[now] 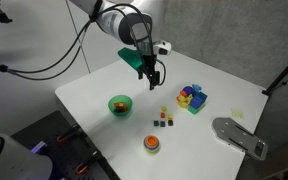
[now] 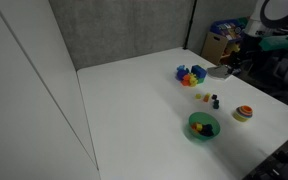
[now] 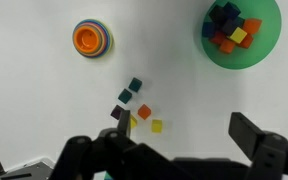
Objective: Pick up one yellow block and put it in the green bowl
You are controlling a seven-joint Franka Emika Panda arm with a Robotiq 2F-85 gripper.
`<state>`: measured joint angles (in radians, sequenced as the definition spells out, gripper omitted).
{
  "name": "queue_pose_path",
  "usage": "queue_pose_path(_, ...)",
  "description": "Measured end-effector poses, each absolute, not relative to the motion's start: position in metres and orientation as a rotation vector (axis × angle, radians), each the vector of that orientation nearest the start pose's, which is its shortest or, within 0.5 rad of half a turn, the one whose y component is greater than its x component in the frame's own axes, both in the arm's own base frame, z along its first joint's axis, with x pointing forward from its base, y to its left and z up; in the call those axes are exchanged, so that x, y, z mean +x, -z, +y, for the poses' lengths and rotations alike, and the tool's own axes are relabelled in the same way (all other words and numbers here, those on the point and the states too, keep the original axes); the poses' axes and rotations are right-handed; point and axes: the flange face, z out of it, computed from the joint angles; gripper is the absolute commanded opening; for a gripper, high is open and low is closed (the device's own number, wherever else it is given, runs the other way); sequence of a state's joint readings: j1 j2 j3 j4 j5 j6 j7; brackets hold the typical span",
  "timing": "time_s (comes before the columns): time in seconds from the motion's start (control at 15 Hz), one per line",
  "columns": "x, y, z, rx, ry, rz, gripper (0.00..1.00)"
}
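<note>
The green bowl (image 3: 242,30) sits at the top right of the wrist view and holds several coloured blocks, one of them yellow. It also shows in both exterior views (image 1: 119,104) (image 2: 203,126). A yellow block (image 3: 156,126) lies on the white table in a small cluster with an orange block (image 3: 144,111), teal blocks (image 3: 136,84) and a dark block. A second yellow block (image 3: 134,122) is partly hidden by my left finger. My gripper (image 3: 184,135) is open and empty, well above the table (image 1: 152,75). The loose yellow block lies just inside the left finger.
A stacked ring toy (image 3: 92,39) stands on the table (image 1: 151,144). A pile of larger coloured blocks (image 1: 192,97) lies further along the table, and a grey flat object (image 1: 239,135) lies at the table's edge. The table edges are not close.
</note>
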<state>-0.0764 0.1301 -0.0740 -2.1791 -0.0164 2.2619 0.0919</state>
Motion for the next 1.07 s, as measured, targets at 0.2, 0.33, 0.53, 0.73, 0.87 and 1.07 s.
queue_pose_path(0.2,0.556,-0.309,-0.077,-3.145,-0.092,0.344,1.0)
queue_pose_path(0.33,0.57,-0.293,-0.072,-3.144,-0.087,0.331,1.0)
queue_pose_path(0.53,0.592,-0.265,-0.064,-3.136,-0.076,0.32,1.0)
queue_pose_path(0.73,0.615,-0.235,-0.061,-3.14,-0.052,0.307,1.0)
queue_pose_path(0.87,0.628,-0.215,-0.062,-3.144,-0.026,0.306,1.0)
queue_pose_path(1.07,0.643,-0.186,-0.068,-3.151,0.024,0.312,1.0)
